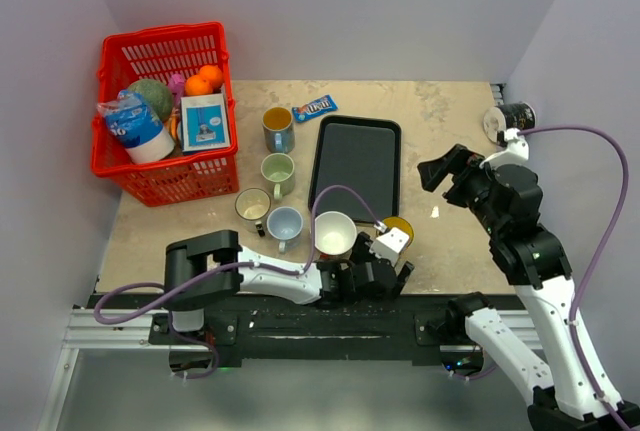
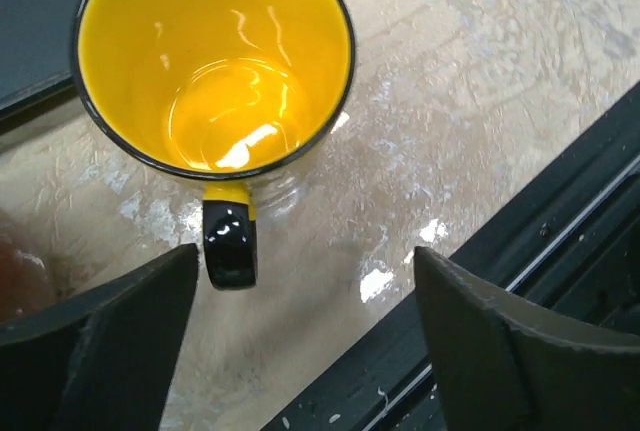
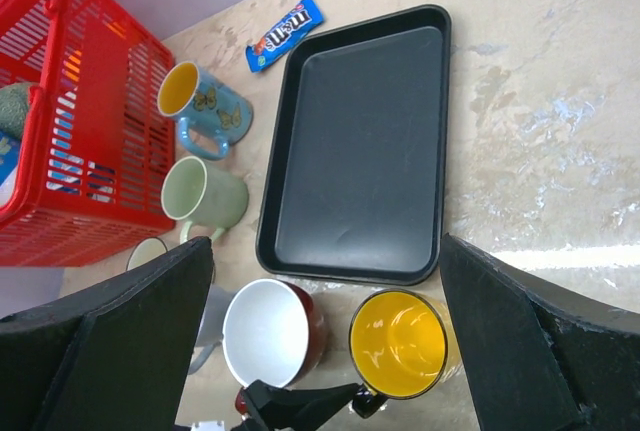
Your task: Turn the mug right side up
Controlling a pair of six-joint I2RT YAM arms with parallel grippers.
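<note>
In the top view, the yellow mug (image 1: 401, 228) is standing on the surface (image 1: 450, 121) near the front edge, just beside the near right corner of the black tray (image 1: 355, 166) and next to a white-lined mug (image 1: 334, 233). The left end effector (image 1: 392, 247) is hovering right at it. The right end effector (image 1: 438, 168) is hanging well apart, above the bare surface to the right of the tray.

In the left wrist view, the mug's mouth is facing up, showing the glossy yellow inside. Its long axis is running vertically and it looks seated on its base. The black handle (image 2: 230, 247) is pointing toward the camera, between the two spread fingers (image 2: 110, 336). The jaws are gaping wide and gripping nothing, with neither pad touching the handle.

In the right wrist view, the mug is again presenting its round open rim upward, beside the tray's corner. This end effector is also spread wide and carrying nothing.

Judging from this, the righting itself looks done and the release is finishing. The next move calls for the left arm to back straight away without clipping the handle.
</note>
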